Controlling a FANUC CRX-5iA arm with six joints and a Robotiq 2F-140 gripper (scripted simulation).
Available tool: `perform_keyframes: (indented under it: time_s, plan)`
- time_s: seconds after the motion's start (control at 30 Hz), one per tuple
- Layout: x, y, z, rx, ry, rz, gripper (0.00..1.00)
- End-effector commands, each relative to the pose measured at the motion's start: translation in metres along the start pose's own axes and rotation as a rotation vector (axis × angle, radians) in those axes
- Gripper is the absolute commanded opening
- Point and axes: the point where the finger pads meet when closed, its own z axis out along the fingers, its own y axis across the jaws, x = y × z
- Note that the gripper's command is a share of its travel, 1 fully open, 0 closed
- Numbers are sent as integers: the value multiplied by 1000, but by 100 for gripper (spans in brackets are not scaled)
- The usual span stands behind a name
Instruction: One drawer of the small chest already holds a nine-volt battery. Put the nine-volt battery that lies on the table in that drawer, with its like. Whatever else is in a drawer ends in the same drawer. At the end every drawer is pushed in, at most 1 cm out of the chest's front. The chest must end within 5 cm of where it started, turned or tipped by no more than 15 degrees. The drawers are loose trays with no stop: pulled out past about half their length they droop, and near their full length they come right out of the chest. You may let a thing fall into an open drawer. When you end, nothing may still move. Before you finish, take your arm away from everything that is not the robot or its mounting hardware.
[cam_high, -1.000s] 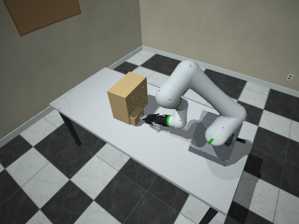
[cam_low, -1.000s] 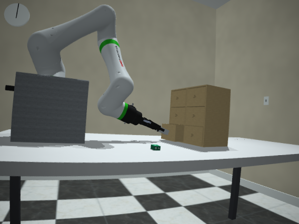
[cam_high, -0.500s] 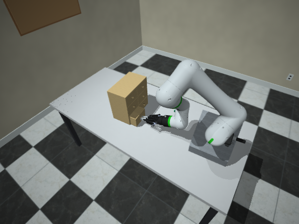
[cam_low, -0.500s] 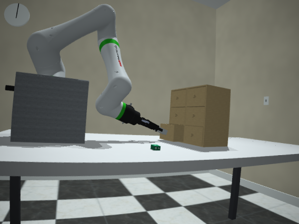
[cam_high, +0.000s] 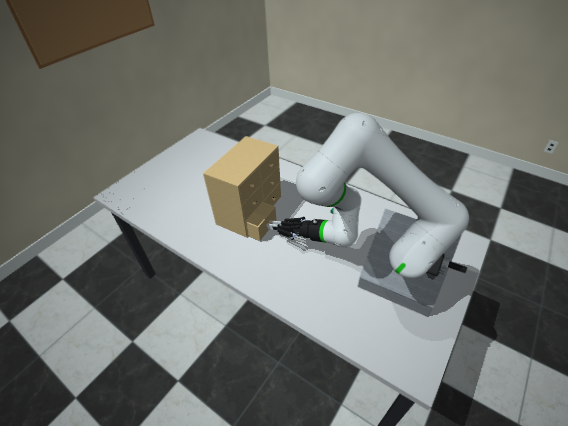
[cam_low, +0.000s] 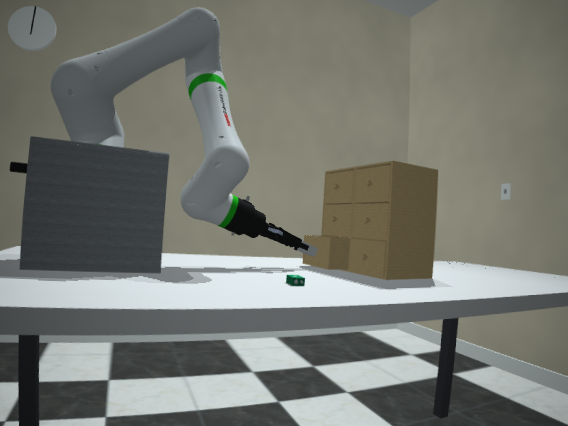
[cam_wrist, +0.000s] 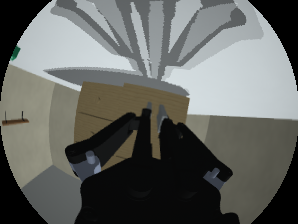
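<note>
A small wooden chest (cam_high: 240, 182) with six drawers stands on the white table; it also shows in the exterior view (cam_low: 380, 219). Its bottom left drawer (cam_low: 327, 251) is pulled partly out, and it also shows in the top view (cam_high: 260, 223). My gripper (cam_low: 305, 246) is shut on the knob of that drawer, level with its front; the gripper also shows in the top view (cam_high: 274, 226). In the wrist view the fingers pinch at the drawer front (cam_wrist: 133, 116). A green nine-volt battery (cam_low: 295, 280) lies on the table in front of the drawer. The drawer's inside is hidden.
The grey robot base block (cam_low: 92, 205) stands on the table at the left of the exterior view. The other five drawers are pushed in. The table's front edge (cam_low: 280, 312) is near the battery.
</note>
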Motion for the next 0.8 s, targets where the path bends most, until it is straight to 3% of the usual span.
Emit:
perform_keyframes:
  time_s: [0.0, 0.23, 0.6, 0.77]
  plan:
    - [0, 0, 0, 0, 0, 0, 8]
    - [0, 0, 0, 0, 0, 0, 8]
    - [0, 0, 0, 0, 0, 0, 20]
    - [0, 0, 0, 0, 0, 0, 20]
